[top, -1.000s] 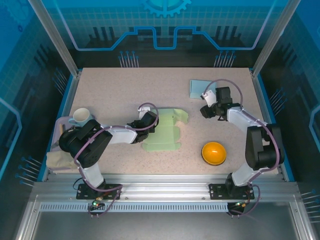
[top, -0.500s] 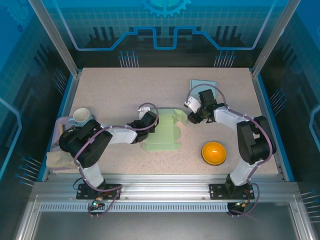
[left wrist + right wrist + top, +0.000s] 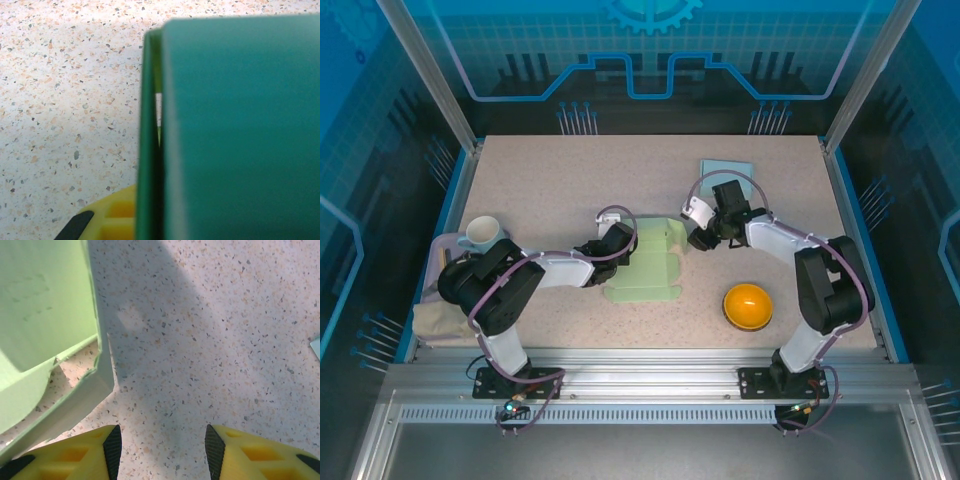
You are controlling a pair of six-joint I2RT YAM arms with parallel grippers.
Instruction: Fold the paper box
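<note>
The pale green paper box (image 3: 650,262) lies partly folded in the middle of the table. My left gripper (image 3: 620,243) sits at its left edge, shut on a box panel; in the left wrist view that panel (image 3: 240,130) stands edge-on right in front of the camera, with one yellow finger (image 3: 112,220) beside it. My right gripper (image 3: 692,232) is at the box's right flap, open. In the right wrist view the raised flap (image 3: 45,330) is at the left, just past the left fingertip (image 3: 112,445), and only bare table lies between the jaws (image 3: 163,445).
An orange bowl (image 3: 748,305) sits at the front right. A light blue sheet (image 3: 725,175) lies at the back right. A white cup (image 3: 483,233) and a beige cloth (image 3: 435,320) are at the left edge.
My right arm has swung left from the blue sheet to the box's right flap, which now stands shorter and more raised. The left arm has not moved.
</note>
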